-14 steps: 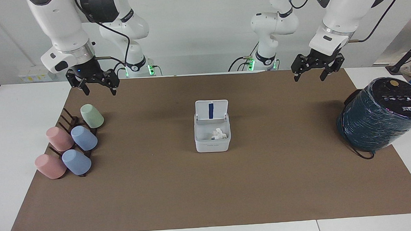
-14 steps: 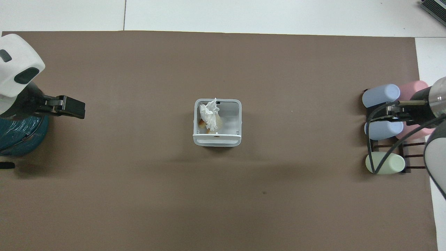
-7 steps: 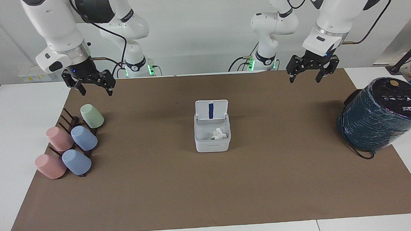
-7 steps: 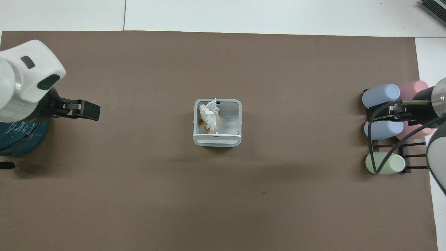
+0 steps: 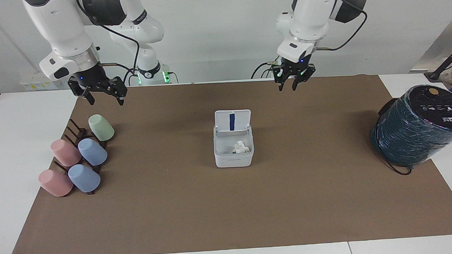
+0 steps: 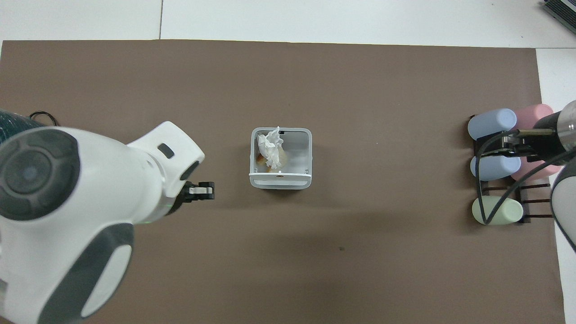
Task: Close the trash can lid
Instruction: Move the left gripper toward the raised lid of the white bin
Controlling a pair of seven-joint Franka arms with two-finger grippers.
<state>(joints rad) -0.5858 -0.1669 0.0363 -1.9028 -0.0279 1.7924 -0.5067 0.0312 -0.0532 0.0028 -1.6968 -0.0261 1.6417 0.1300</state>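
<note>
White tabletop [image 5: 6,159] carries a broad brown mat [image 5: 229,203] that takes up nearly all of the working surface, with a plain pale wall rising at the robots' end.

Biggest of the objects is a dark teal wrapped cylinder [image 5: 416,126], standing upright at the left arm's end of the table, partly on the mat's edge. At the right arm's end a dark rack [image 5: 75,131] holds five cups upside down: a green cup [image 5: 101,127] nearest the robots, two blue cups [image 5: 92,151] and two pink cups [image 5: 65,152] farther out.

Near the middle of the mat stands the trash can [image 5: 233,154], a small white squarish bin, well apart from everything else. Its lid [image 5: 232,121] stands upright, hinged open on the edge nearer the robots, the blue stripe on its underside showing in the facing view. Inside the can lies a crumpled white tissue [image 6: 271,146] with something brownish beneath it.

The left gripper [image 5: 294,82] hangs in the air over the mat, toward the left arm's end from the can and clear of the lid; its fingers sit narrowly parted and hold nothing. The right gripper [image 5: 102,98] waits over the mat's side by the blue cups, fingers spread wide apart and grasping nothing.
</note>
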